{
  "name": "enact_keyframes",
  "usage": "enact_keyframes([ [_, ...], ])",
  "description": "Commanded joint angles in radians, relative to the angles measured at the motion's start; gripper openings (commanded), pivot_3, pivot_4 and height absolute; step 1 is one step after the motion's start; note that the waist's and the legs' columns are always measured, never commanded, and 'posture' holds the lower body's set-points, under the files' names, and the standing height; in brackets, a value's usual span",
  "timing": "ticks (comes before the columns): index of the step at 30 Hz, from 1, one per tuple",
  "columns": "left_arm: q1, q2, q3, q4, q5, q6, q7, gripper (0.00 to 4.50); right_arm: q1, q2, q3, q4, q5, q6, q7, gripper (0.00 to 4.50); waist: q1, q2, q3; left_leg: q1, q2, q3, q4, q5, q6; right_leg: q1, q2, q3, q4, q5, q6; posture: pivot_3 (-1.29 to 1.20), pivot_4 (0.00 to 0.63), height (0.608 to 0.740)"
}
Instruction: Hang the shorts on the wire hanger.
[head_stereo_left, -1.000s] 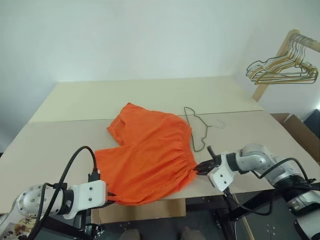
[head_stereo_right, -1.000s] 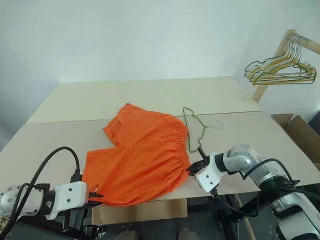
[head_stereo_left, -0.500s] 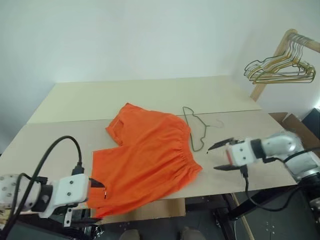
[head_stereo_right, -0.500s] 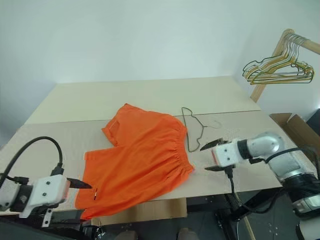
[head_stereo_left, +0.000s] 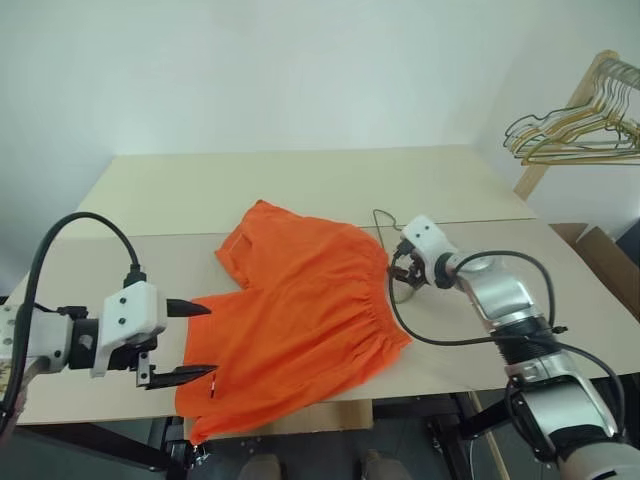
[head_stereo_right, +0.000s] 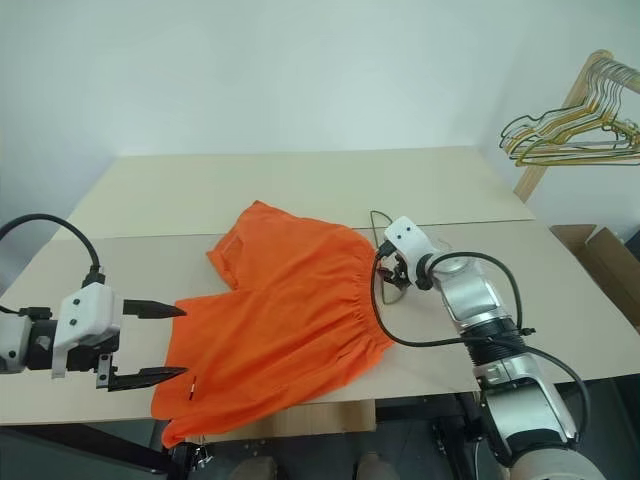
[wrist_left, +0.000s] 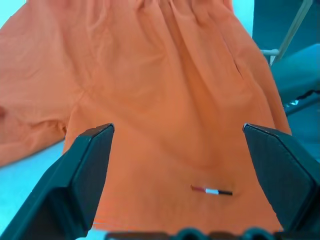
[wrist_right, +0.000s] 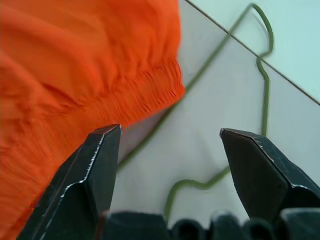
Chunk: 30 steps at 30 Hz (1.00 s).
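The shorts (head_stereo_left: 300, 315) lie flat near the surface's (head_stereo_left: 300, 190) front edge, one leg overhanging it. The wire hanger (wrist_right: 220, 100) lies beside their waistband, toward the right edge. Left hand (head_stereo_left: 195, 340) and right hand (head_stereo_left: 400, 268) are spread wide, empty.

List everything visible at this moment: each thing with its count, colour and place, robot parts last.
shorts: one, bright orange, spread flat on the table, near edge overhanging the front.
wire hanger: one, dark greenish-grey, flat on the table beside the waistband.
hanger bunch: several, golden and dark, on the wooden rack at far right.
wooden rack: one, light wood, far right.
table: one, beige.
left gripper: open, at the shorts' left side.
right gripper: open, over the hanger.
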Motion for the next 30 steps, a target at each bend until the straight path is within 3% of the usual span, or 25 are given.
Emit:
enact_keyframes([
  [1,-0.052,0.004,-0.008,-0.020,-0.019,0.007,0.029,4.48,-0.016,0.008,-0.017,0.050,-0.044,0.005,-0.061,3.68,-0.001,0.000,0.000,-0.003,0.000,0.000,0.000,0.001,-0.001,-0.003,0.000,0.000,0.001,0.000,0.000,0.07,0.000,0.740],
  [17,-0.088,-0.015,-0.066,-0.033,-0.013,0.012,0.080,4.48,0.068,-0.113,-0.038,0.081,-0.087,0.018,-0.026,3.68,-0.006,0.000,0.000,0.000,0.000,-0.002,0.006,0.001,-0.001,0.003,0.000,-0.001,0.001,0.003,0.002,0.07,0.000,0.740],
  [22,-0.093,-0.017,-0.081,-0.021,0.007,-0.007,0.092,4.48,0.072,-0.150,-0.060,0.090,-0.083,0.009,-0.024,3.68,-0.006,0.000,0.000,0.010,0.000,-0.003,0.006,0.000,0.000,0.015,0.000,-0.002,-0.001,0.002,0.002,0.07,0.000,0.740],
  [30,-0.101,-0.021,-0.081,-0.011,0.009,-0.012,0.094,4.48,0.012,-0.113,-0.204,-0.135,0.148,0.227,0.123,3.68,-0.021,0.001,0.000,0.011,0.001,-0.003,0.006,-0.001,0.001,0.015,0.002,-0.001,-0.001,0.002,0.002,0.07,0.000,0.740],
])
